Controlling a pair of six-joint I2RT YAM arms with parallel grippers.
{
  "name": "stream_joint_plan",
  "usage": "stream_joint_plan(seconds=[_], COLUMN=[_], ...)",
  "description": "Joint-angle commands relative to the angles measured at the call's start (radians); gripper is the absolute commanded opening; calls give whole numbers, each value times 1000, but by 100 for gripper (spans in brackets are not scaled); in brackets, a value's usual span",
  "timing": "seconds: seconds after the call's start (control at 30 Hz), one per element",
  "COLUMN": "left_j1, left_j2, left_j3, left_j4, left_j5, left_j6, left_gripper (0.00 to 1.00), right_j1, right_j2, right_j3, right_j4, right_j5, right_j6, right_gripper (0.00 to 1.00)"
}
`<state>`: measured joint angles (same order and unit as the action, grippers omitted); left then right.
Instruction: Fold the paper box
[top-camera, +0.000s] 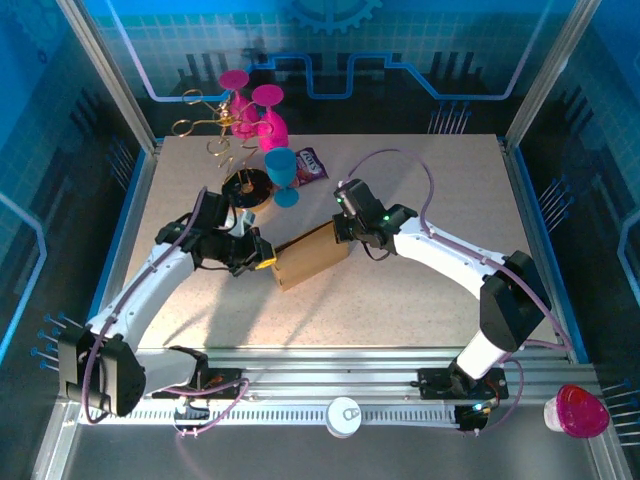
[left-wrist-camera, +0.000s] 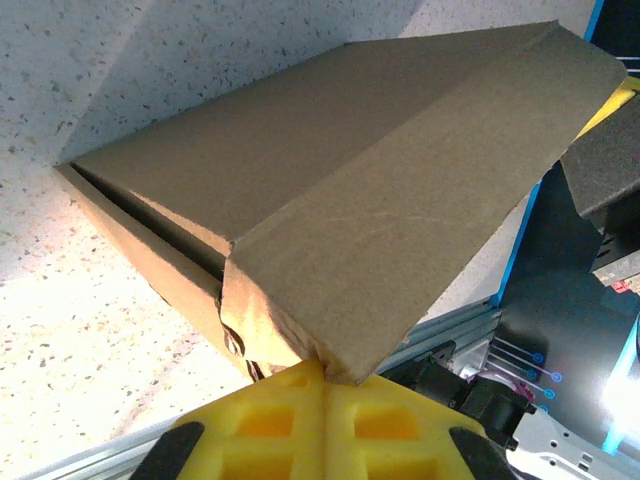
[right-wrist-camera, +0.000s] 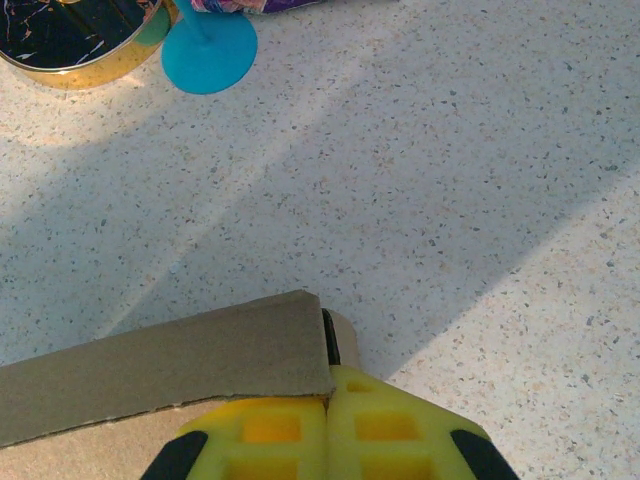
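Mid-frame in the top view, paper box (top-camera: 312, 256) lies long axis lower left to upper right; left gripper (top-camera: 263, 263) pinches its lower-left end, right gripper (top-camera: 346, 232) its upper-right (both jaws closed, equally near).

paper box (top-camera: 312, 255): plain brown unprinted cardboard, partly folded into a box shape with raised walls, spanning diagonally between both grippers. One corner flap is pinched at the left gripper (left-wrist-camera: 325, 372) tips. The opposite edge is pinched at the right gripper (right-wrist-camera: 328, 380) tips, with the top flap slightly lifted.
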<state>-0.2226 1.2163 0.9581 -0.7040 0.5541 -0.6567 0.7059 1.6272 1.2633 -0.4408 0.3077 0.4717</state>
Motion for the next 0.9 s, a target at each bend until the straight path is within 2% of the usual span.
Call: stream_joint_plan(seconds=[0.0, 0.23, 0.4, 0.57, 0.87], left_j1=[-23, 0, 50, 53, 52], left_j2=[14, 24, 33, 43, 22], left_j3=[-7, 43, 45, 35, -40], left_j4=[9, -45, -12, 27, 68], left_j5=[-6, 41, 125, 188, 213], left_j6=[-42, -57, -104, -149, -173], left_gripper=[0, 0, 0, 0, 0], right_j1=[10, -5, -20, -20, -20], right_j2=[23, 9, 11, 11, 23], right_j3=[-39, -11, 3, -3, 12], right_j4=[-107, -142, -165, -162, -166], right_j5=[-94, -120, -161, -172, -183], right_j6=[17, 15, 28, 42, 47], right_gripper=[0, 0, 0, 0, 0])
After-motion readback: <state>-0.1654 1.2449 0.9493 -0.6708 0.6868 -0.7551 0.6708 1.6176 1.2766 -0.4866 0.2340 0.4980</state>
